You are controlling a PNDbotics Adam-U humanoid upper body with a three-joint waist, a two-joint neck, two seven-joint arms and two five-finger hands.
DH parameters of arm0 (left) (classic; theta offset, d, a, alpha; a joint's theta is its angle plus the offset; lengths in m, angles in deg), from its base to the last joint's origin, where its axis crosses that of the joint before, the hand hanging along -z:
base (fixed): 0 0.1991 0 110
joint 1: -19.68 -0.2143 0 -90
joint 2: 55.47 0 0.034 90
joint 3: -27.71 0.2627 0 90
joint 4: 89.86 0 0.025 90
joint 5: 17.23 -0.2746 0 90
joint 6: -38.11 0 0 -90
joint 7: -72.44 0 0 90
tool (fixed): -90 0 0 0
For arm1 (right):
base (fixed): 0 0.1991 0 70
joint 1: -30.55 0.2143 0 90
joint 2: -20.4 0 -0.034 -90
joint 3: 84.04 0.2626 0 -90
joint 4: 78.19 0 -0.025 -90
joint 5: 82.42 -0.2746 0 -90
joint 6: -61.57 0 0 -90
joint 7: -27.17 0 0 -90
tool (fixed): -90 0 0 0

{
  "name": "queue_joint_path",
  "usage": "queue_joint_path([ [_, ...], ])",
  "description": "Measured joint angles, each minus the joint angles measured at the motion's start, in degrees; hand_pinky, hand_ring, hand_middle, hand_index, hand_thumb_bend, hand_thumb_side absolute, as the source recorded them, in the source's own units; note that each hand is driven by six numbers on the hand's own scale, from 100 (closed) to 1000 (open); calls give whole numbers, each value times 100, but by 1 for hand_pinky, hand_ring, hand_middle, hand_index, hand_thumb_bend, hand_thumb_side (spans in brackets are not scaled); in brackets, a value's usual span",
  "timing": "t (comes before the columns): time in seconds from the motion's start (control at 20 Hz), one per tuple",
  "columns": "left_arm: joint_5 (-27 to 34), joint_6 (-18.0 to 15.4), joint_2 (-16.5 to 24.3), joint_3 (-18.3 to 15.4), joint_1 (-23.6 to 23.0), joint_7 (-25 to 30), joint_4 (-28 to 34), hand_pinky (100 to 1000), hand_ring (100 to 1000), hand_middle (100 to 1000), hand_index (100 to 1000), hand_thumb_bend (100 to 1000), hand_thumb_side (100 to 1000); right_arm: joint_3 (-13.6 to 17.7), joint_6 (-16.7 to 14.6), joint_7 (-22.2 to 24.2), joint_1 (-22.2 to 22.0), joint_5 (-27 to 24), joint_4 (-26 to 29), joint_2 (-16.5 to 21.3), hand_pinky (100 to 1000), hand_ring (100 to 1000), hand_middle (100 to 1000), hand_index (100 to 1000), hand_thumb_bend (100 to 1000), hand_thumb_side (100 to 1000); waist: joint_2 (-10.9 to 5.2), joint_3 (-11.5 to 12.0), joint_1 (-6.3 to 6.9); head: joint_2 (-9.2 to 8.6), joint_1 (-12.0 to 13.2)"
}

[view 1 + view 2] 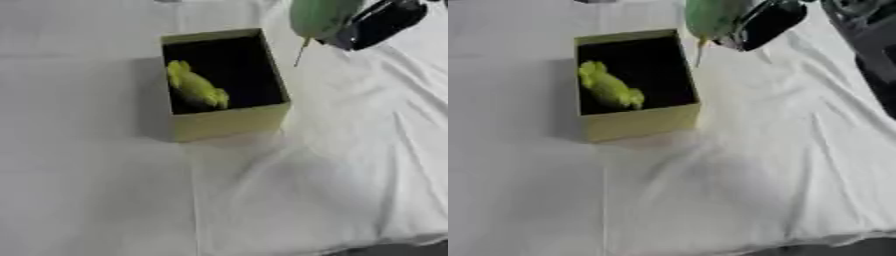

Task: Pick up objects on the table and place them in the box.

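White-clothed desk (105, 200), wrinkled toward right. Left of centre: open olive box (229, 121), dark inside, no print legible; yellow-green lumpy object (196, 89) lying against its left wall. Above box's far right corner: pale green fruit (319, 16) with thin stem hanging, top cut off by frame. Right hand (378, 22) black, blurred, fingers curled round fruit.

Right hand (378, 24) glossy black, chunky rounded segments, pale highlights along edges
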Motion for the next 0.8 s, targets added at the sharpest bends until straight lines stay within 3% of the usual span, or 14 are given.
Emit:
queue_joint_path([
  [0.4, 9, -9, -28, 2, 34, 16, 0, 548, 495, 611, 722, 165, 733, -444, 30, 231, 316, 506, -262, -792, 672, 652, 535, 709, 100, 100, 1, 83, -11, 0, -11],
  [0.8, 26, -1, -53, 5, 39, 28, 0, 548, 494, 612, 722, 166, 735, -771, -141, 314, 424, 976, -715, -1375, 672, 658, 544, 709, 100, 100, 40, 156, -41, -2, -49],
])
